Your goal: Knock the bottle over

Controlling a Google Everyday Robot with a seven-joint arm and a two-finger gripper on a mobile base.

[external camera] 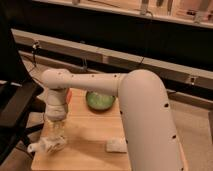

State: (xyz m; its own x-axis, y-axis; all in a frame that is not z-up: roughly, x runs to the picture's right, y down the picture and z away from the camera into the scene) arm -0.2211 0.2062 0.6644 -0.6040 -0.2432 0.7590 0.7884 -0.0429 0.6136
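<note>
the hand (56, 131) is held low over the surface (90, 142); whether it is spread or pressed together cannot be told. the clear bottle (47, 145) is seen just beneath it, apparently lying on its side. the knock is judged nearly complete, and only a clean lift away is called for.

white rounded arm (145, 110), dark screw dots, pale jaws at lower left.

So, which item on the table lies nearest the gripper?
The clear bottle, directly under the gripper; the green bowl and white cloth sit farther away.
</note>
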